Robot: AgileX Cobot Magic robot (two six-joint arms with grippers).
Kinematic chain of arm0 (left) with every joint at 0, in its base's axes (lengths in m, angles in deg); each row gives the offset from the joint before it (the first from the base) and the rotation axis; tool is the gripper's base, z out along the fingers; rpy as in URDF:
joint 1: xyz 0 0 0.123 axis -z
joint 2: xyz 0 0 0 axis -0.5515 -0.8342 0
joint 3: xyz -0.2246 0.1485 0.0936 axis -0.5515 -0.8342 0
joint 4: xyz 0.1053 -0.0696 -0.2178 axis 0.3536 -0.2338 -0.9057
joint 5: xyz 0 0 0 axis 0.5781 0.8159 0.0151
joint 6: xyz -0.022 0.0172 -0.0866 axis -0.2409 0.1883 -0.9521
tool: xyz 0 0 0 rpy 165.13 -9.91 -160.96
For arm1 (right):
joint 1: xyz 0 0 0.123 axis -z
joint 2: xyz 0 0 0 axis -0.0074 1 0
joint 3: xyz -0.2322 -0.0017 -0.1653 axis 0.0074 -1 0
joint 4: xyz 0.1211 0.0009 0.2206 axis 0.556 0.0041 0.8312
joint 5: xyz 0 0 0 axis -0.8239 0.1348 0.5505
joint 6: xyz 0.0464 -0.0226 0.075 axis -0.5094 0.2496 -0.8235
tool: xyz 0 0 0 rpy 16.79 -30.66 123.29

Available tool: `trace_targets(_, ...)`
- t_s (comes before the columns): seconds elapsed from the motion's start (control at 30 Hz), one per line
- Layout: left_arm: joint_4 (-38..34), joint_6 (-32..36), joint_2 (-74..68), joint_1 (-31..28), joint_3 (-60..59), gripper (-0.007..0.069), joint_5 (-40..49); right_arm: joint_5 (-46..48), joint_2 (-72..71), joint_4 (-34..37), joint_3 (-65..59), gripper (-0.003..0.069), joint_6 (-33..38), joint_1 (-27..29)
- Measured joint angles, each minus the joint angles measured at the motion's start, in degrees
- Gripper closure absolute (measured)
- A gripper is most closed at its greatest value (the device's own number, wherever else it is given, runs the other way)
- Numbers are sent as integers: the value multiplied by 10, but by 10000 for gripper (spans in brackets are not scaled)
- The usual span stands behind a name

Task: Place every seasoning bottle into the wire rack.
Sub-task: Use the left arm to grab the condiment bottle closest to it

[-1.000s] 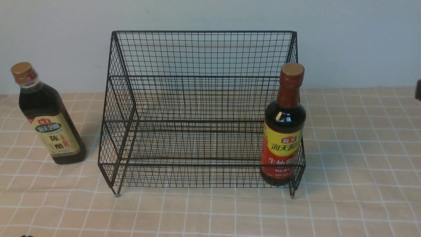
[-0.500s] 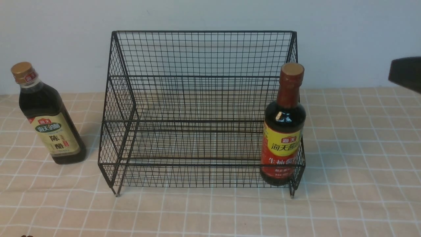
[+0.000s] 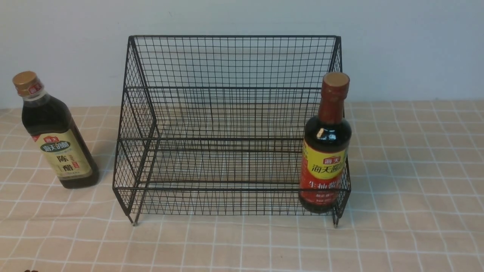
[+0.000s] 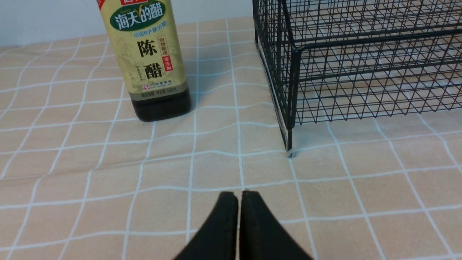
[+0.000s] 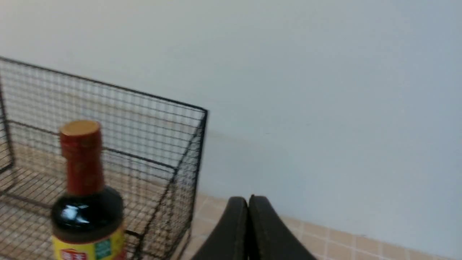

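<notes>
The black wire rack [image 3: 234, 64] stands mid-table against the wall. The round bottle [image 3: 326, 151] with red-brown neck and yellow-red label stands upright in the rack's lower tier at its right end; it also shows in the right wrist view [image 5: 85, 202]. The squarish bottle [image 3: 56, 136] with gold cap and beige-green label stands upright on the cloth left of the rack, apart from it; it also shows in the left wrist view [image 4: 148, 61]. My left gripper [image 4: 239, 195] is shut and empty, low over the cloth in front of that bottle. My right gripper [image 5: 248, 199] is shut and empty, right of the rack. Neither gripper shows in the front view.
A beige checked cloth [image 3: 416, 211] covers the table. A pale wall [image 3: 397, 45] stands right behind the rack. The rack's front left foot [image 4: 288, 151] rests on the cloth between my left gripper and the rack.
A dark part of the right arm showed at the front view's right edge half a second ago and has left that view. Bottles and rack have not moved.
</notes>
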Motion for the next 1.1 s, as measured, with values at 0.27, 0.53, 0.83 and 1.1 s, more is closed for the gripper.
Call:
trace_targets(0.27, 0, 0, 0, 0, 0, 631, 0, -57, -209, 0, -269, 672, -21, 107)
trace_targets(0.53, 0, 0, 0, 0, 0, 631, 0, 14, -259, 3, -327, 672, -23, 143)
trace_targets(0.83, 0, 0, 0, 0, 0, 631, 0, 16, -260, 5, -327, 672, -50, 143)
trace_targets(1.1, 0, 0, 0, 0, 0, 631, 0, 16, -260, 5, -327, 672, -51, 143)
